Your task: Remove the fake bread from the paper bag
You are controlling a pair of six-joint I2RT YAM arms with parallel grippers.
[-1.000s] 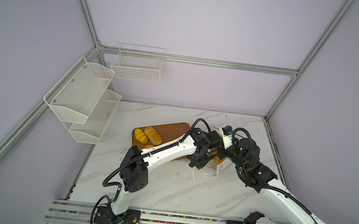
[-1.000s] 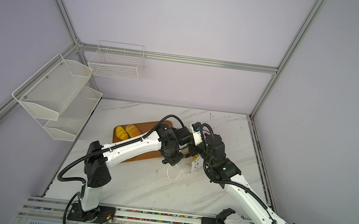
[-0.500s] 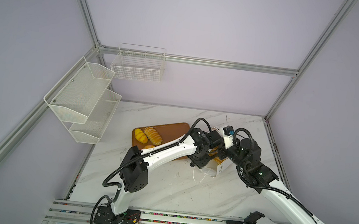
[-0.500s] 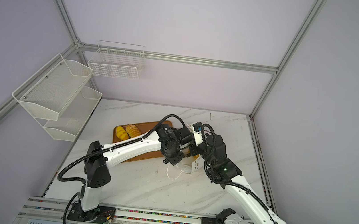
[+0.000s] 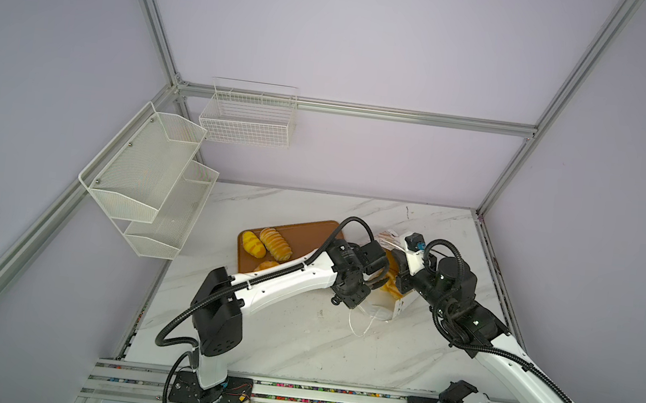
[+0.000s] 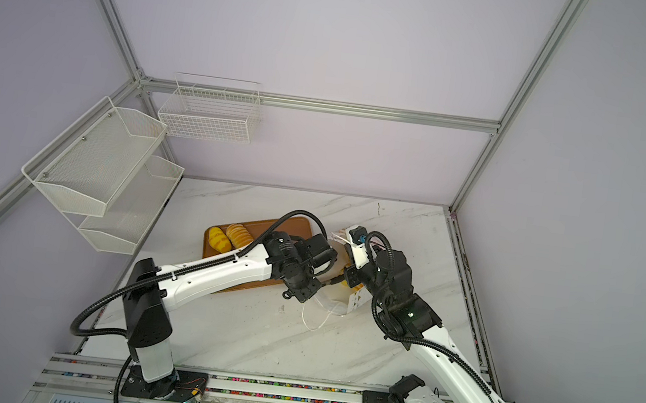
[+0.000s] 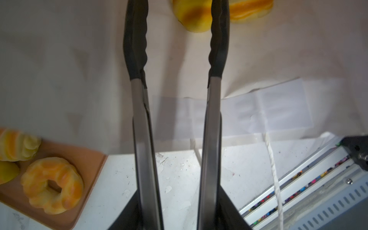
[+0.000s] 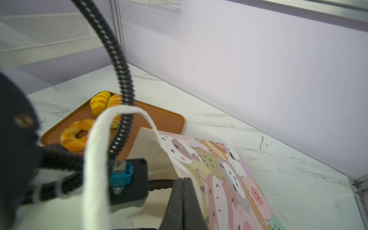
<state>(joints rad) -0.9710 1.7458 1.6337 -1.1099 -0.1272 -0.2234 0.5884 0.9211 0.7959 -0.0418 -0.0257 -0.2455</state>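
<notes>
A white marble bench (image 5: pixel 295 341) carries the paper bag (image 8: pixel 229 179), just beside the brown tray (image 5: pixel 300 233). The right gripper (image 8: pixel 184 191) has its jaws together on the bag's edge. The left gripper (image 7: pixel 177 29), jaws part open, holds kitchen tongs whose tips straddle a fake bread inside the bag.

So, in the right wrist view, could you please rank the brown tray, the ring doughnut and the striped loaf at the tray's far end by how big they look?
Largest to smallest, as they appear:
1. brown tray, by far the largest.
2. ring doughnut.
3. striped loaf, which looks smaller, but it lies farther from the camera, so its true size against the doughnut is unsure.
</notes>
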